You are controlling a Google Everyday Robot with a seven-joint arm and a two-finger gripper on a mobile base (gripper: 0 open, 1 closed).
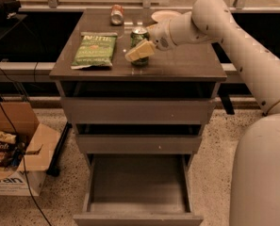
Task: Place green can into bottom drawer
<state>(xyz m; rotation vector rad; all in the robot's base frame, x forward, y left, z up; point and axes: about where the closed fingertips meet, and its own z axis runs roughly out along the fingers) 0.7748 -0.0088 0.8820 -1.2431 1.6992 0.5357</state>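
Nearest, the bottom drawer (137, 187) stands pulled out and open below two shut drawers, with a cardboard box (12, 149) on the floor to its left. On the tabletop (186, 65) above, the green can (139, 34) stands upright just right of a flat green chip bag (95, 49), and the tool (138, 51) sits at the can, reaching in from the right and covering its front; whether it is wide, narrow or clamped cannot be told. Farther back, a reddish can (116, 14) lies beside a pale plate (165, 15).
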